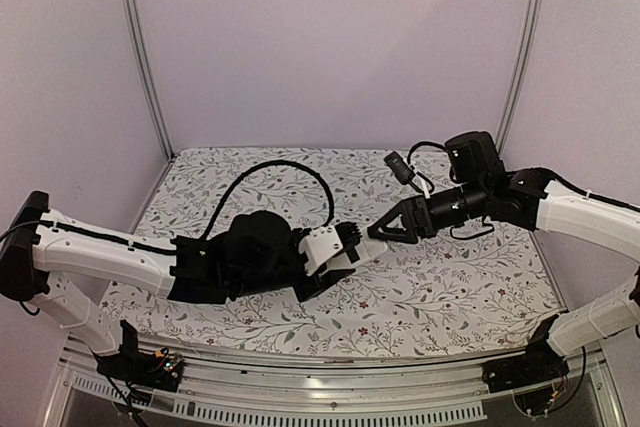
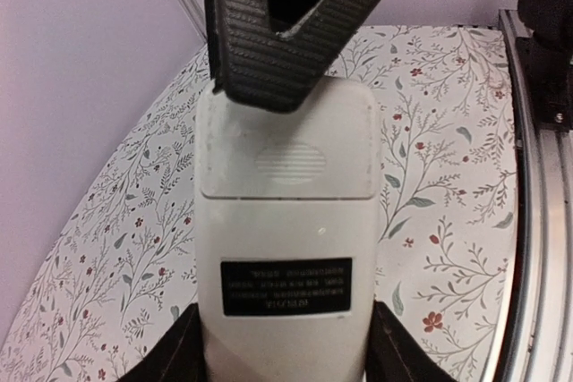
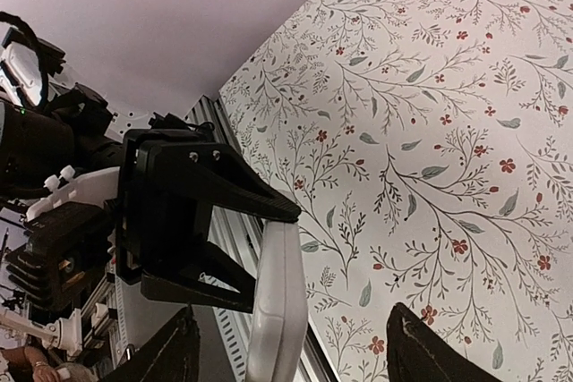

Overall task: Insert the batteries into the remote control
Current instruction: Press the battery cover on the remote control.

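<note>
Right gripper [image 1: 376, 231] crowding far end of remote control [image 2: 285, 248], left gripper [image 2: 285, 310] gripping near end, table [image 1: 480, 287] open around

Robot lab test cell: plain lilac walls [image 1: 330, 37], metal frame posts [image 1: 147, 57], floral cloth [image 1: 460, 287] over table, arms [image 1: 100, 252] bolted to rail [image 1: 330, 392], loose cables [image 1: 285, 163].
</note>
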### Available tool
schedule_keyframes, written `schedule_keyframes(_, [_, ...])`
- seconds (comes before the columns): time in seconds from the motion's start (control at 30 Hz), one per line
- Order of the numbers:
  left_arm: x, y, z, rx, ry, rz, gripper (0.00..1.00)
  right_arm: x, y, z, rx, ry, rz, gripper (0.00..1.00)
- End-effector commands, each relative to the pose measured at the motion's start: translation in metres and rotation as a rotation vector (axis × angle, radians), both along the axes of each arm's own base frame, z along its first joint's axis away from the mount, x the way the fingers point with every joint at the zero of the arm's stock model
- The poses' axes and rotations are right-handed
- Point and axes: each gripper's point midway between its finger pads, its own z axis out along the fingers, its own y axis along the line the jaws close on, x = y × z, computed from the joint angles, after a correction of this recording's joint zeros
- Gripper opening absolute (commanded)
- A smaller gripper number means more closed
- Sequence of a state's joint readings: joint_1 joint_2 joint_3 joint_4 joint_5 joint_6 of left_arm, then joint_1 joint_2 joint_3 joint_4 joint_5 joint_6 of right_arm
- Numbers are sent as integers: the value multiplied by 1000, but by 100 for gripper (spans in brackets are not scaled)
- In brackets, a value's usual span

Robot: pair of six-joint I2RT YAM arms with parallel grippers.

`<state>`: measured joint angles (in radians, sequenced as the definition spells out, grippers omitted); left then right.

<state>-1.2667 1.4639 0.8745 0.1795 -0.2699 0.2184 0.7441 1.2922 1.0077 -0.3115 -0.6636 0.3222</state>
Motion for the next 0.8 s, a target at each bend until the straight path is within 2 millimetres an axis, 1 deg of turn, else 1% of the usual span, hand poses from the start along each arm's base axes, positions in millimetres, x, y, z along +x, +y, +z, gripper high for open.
schedule_keyframes(0.0, [1, 1, 13, -33, -11, 4, 0, -8, -12, 6, -28, 24, 31, 70])
schedule_keyframes(0.17, [4, 4, 9, 1, -35, 14, 0, -12, -17, -3, -86, 56, 45, 59])
schedule_keyframes(0.27, [6, 5, 7, 21, -55, 19, 0, -15, -15, 0, -79, 69, 61, 47])
schedule_keyframes(0.33, [7, 5, 7, 29, -64, 23, 0, -14, -14, -4, -89, 86, 66, 40])
schedule_keyframes(0.5, [7, 2, 11, 16, -75, 15, 0, -12, -8, -11, -81, 105, 79, 35])
schedule_keyframes(0.57, [7, 1, 11, 16, -80, 13, 0, -11, -6, -13, -74, 114, 79, 31])
schedule_keyframes(0.63, [7, 0, 12, 14, -84, 11, 0, -9, -4, -15, -66, 115, 74, 24])
schedule_keyframes(0.73, [5, -2, 14, 8, -89, 4, 0, -6, -1, -17, -54, 120, 67, 12])
schedule_keyframes(0.77, [5, -3, 16, 3, -92, 3, 0, -5, 0, -18, -53, 124, 59, 11])
